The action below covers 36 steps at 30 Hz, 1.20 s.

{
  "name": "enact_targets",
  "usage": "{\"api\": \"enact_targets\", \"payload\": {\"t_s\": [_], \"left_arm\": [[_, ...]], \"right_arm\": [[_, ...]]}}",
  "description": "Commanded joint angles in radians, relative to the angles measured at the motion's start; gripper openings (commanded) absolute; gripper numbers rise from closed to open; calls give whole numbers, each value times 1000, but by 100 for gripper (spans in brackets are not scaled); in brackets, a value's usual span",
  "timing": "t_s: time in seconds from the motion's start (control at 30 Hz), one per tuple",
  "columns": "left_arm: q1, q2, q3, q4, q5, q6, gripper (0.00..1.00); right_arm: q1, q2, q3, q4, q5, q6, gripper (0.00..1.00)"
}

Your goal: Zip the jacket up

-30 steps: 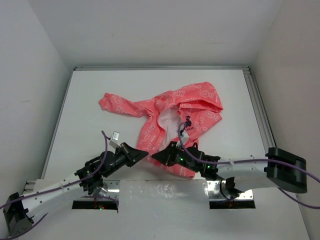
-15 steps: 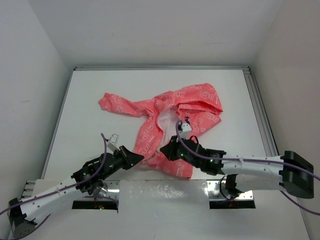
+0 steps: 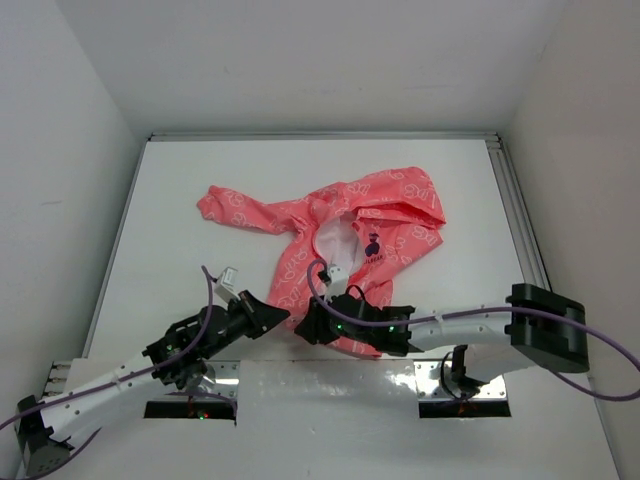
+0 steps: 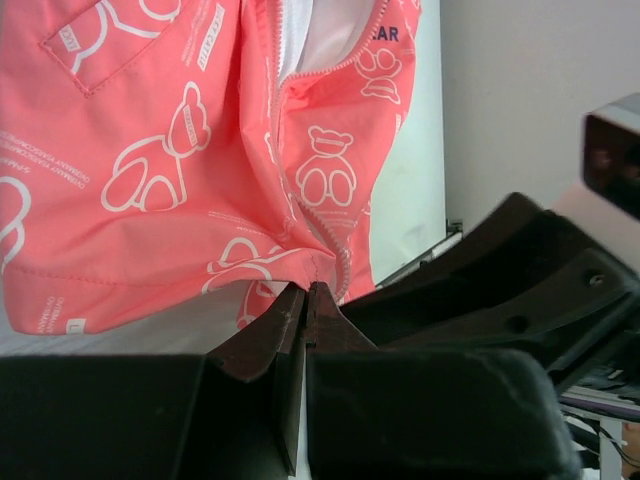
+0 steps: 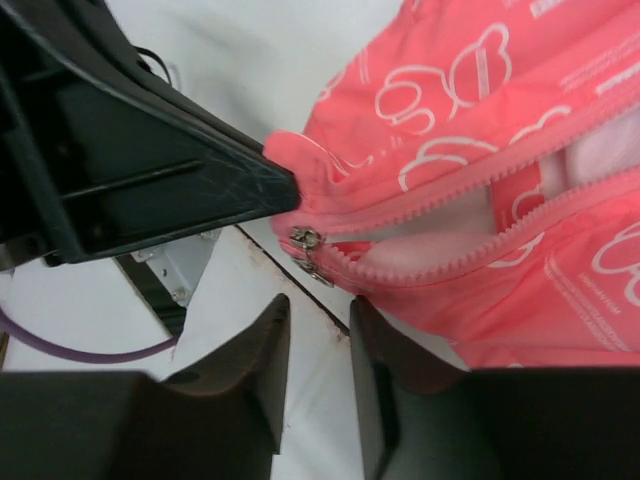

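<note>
Here, starting at the left, the left end effector (image 4: 305,292) is clenched on the near corner of the jacket's hem (image 4: 120,290), its two fingers pressed flat together with a fold of pink cloth nipped at the tips. The jacket (image 3: 340,235) lies spread on the white desk (image 3: 180,180) around the middle. One sleeve is flung out to the left, the hem is toward the arms, and the front faces up and open so that the white lining (image 3: 335,238) shows. Just right of that pinch, at the very bottom of the front opening, sits the small metal slider (image 5: 305,240), with the two rows of zipper teeth (image 5: 450,265) parting away from it. The zip looks started but hardly run at all. Further right, the right end effector (image 5: 315,320) is released, its jaws a little apart with bare desk between them, close below the slider and holding nothing. The cloth appears thin, light and limp, likely to bunch and slide over the smooth desk rather than resist a pull. The hem grip probably has to act as an anchor that keeps the teeth taut. The place to take hold next is likely the slider's pull tab, a small, hard, slippery target. Whether the tab lies flat or stands up is too small to tell.
</note>
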Motion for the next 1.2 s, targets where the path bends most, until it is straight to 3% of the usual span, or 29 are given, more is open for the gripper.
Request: {"api": "enact_targets", "payload": {"t_s": [0.0,0.03,0.33,1.17], "left_arm": [[-3,-1,-35,56,21,-19,0],[-3,-8,-36,59,21,-30,0],[-3,-28,-52,73,51,-51,0],[-3,-36,-20,59,68,-62,0]], "right_arm": [[31,31,-2,129,33,54,32],[39,34,-2,146,45,54,35],[42,87,-65,316,134,102,35],[42,104,-98,447,146,67,46]]}}
